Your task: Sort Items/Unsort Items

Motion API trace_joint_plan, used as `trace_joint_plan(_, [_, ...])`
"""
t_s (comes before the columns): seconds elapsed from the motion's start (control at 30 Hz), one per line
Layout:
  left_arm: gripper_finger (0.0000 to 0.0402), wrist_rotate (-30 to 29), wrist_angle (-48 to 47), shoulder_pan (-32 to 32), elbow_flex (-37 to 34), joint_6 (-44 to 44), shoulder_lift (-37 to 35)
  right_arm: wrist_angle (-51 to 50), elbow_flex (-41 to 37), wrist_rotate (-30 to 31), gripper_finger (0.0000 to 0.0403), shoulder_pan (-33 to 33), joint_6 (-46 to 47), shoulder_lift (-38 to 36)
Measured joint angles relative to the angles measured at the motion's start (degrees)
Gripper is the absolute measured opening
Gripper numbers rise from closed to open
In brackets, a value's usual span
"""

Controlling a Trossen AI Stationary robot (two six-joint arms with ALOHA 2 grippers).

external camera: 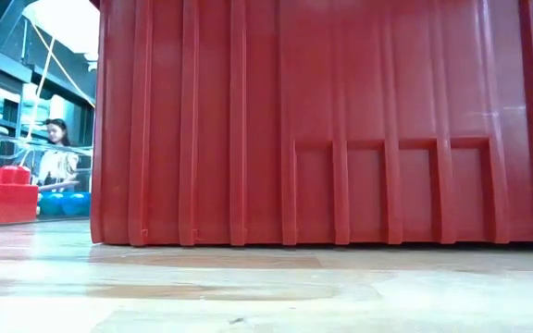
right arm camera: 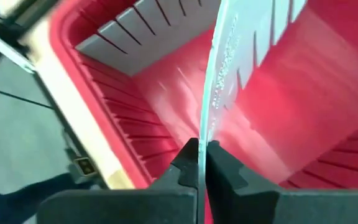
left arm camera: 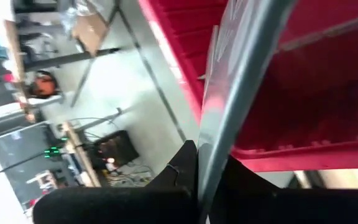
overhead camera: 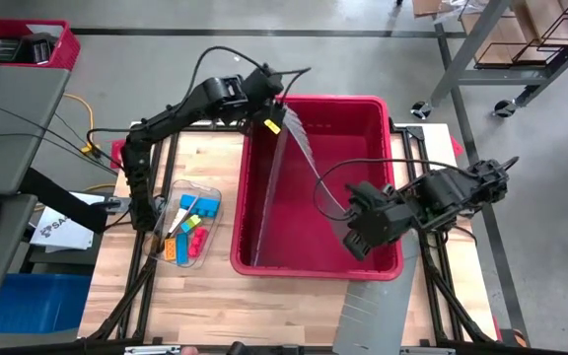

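Inside the red bin (overhead camera: 368,118) stand clear slotted divider panels (overhead camera: 299,148); the left claw (left arm camera: 199,177) and right claw (right arm camera: 199,163) each pinch a panel's edge. Beside it on the desk (overhead camera: 215,296), a clear tray (overhead camera: 208,192) holds the items (overhead camera: 187,229).

bin (overhead camera: 383,187): divider panel (overhead camera: 299,163) spans interior | free: table (overhead camera: 215,296) front-left | tray (overhead camera: 208,229) left

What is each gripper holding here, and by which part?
Both hold one clear plastic sheet above the red bin: left gripper and right gripper pinch opposite edges.
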Motion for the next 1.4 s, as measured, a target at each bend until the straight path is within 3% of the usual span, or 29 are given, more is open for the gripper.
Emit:
trace_joint_plan(0.23, [0.0002, 6.20, 10.43, -0.47, 4.88, 7.46, 0.07, 1.98, 5.31, -0.96, 0.0000, 0.81, -0.22, -0.04])
trace_joint_plan(0.37, [0.0002, 11.19, 16.70, -1.60, 4.88, 10.56, 1.14, 6.42, 4.78, -2.86, 0.0000, 2.04, 2.03, 0.04])
trace_joint_plan(0.53, [0.0001, 15.79, 18.29, -3.21, 4.88, 11.42, 3.63, 10.75, 3.94, -0.80, 0.0000, 4.64, 8.06, 2.28])
trace_joint_plan(0.73, [0.0001, 17.32, 21.43, -4.66, 4.96, 12.09, 7.03, 12.30, 3.99, 4.13, 0.0001, 6.78, 16.16, 4.02])
trace_joint_plan(0.87, [0.0001, 17.25, 21.80, -4.63, 4.96, 11.42, 8.07, 8.28, 4.48, 7.19, 0.0001, 8.06, 20.43, 4.11])
trace_joint_plan(1.03, [0.0001, 17.11, 21.31, -4.39, 4.89, 9.37, 9.21, 0.96, 5.29, 8.01, 0.0000, 10.17, 27.18, 4.00])
trace_joint_plan(1.4, [0.0001, 18.47, 22.91, -4.37, 4.96, 8.89, 13.32, -0.04, 5.03, 8.88, 0.0000, 10.64, 32.26, 4.02])
